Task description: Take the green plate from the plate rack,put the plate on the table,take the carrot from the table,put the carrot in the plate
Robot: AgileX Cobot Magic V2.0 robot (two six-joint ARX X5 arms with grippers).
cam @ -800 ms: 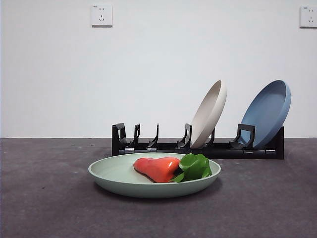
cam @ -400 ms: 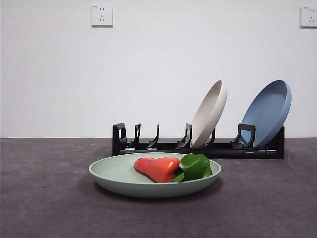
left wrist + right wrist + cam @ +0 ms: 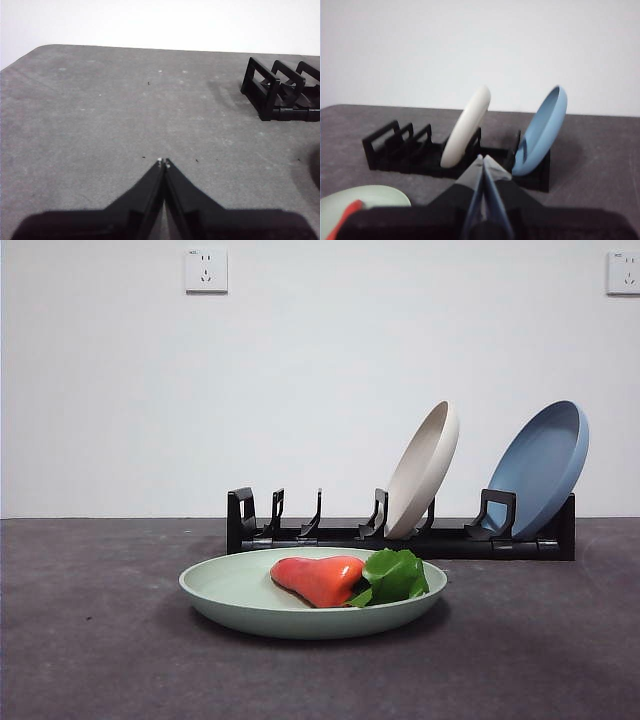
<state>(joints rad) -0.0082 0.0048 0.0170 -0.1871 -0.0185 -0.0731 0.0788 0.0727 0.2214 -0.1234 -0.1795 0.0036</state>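
Both grippers are empty. Front view: neither arm shows; carrot (image 3: 318,579) lies in green plate (image 3: 235,598) on table (image 3: 90,640), long axis across the view, leaves right. Probably light, glossy, slippery; grip mid-body. Left wrist view: left gripper (image 3: 163,161) clenched shut above bare table. Right wrist view: right gripper (image 3: 482,158) shut, facing plate rack (image 3: 387,150); carrot edge blurred.

Dark grey mottled table (image 3: 90,660). Directly on it: pale green plate (image 3: 230,605), flat, toward the front; long black plate rack (image 3: 330,536), behind the plate and apart from it, set crosswise near the far edge.
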